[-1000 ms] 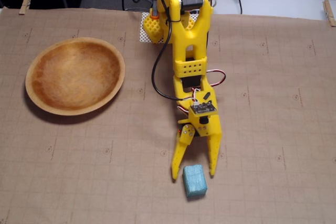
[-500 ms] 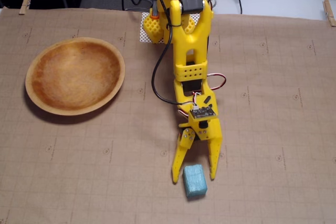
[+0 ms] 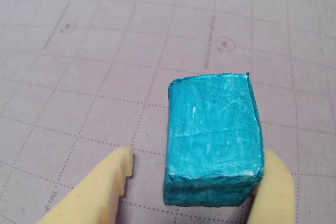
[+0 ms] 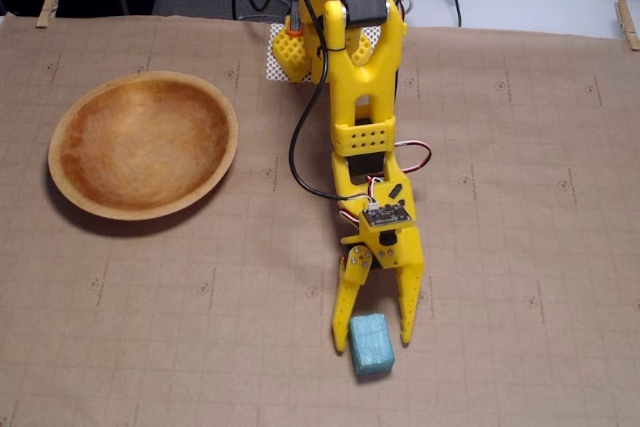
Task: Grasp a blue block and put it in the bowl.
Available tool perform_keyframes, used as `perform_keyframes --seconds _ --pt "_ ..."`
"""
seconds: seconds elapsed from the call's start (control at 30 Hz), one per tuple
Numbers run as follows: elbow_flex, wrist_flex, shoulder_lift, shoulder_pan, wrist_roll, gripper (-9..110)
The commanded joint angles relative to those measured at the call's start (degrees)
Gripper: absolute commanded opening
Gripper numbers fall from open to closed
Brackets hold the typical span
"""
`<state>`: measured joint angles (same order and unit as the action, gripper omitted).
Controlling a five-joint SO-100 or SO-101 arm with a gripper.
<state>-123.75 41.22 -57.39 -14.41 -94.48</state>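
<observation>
Yellow arm reaching from 12 o'clock down toward 6 o'clock in the fixed view, over a brown gridded mat (image 4: 520, 247) covering the worktop. Hand (image 4: 374, 335) lowered at the near end of the arm, fingers spread, one on each side of the blue block (image 4: 371, 343). Blue block lying on the mat at about 6 o'clock of the fixed view, standing partly between the fingertips and partly past them toward the near edge. In the wrist view, hand (image 3: 197, 177) entering from the bottom edge, pale yellow fingers (image 3: 94, 192) wide apart; blue block (image 3: 214, 140) filling the space close to the finger on the right of that view, seeming to touch it, with a clear gap to the finger on the left. Not pinched from both sides. Top face of the block rough, with pale scratches. Bowl (image 4: 70, 182) resting at about 10 o'clock of the fixed view, well apart from the block and the hand, round, orange-brown inside with a paler rim, holding nothing. Black cable (image 4: 297, 147) hanging in a loop along the left side of the arm in the fixed view. Wooden clothespins (image 4: 48, 2) clipped at the far corners of the mat.
</observation>
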Motion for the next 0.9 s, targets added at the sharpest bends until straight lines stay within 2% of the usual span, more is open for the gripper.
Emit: perform_keyframes --seconds 0.0,0.87 --pt "2.2 1.1 -1.7 0.5 -0.4 17" --pt "1.6 1.6 -1.8 0.6 -0.3 3"
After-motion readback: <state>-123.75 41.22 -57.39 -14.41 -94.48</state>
